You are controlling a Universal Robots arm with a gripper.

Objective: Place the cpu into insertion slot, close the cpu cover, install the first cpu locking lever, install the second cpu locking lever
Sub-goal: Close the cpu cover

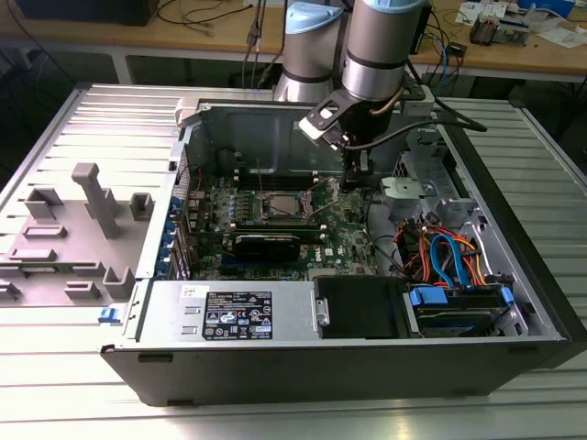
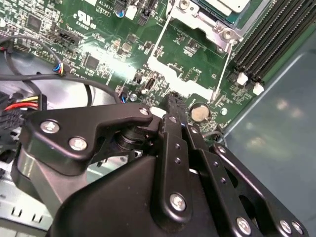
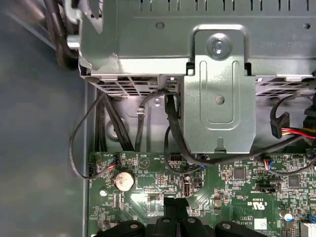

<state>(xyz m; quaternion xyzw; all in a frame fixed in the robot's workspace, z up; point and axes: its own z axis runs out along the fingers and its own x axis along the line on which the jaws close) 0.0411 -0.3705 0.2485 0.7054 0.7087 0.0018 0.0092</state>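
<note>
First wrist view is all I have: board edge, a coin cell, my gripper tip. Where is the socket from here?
Observer: In the exterior view the gripper stands over the motherboard, to the exterior view's right of the insertion slot, not above it.
Operator: Is the chip in?
Observer: In the second wrist view the cpu shows its silver-grey top inside the frame of the cpu cover.
Operator: And the levers?
Observer: A wire lever and a second wire lever run from the socket's sides toward the gripper. I can't tell whether either is latched.
</note>
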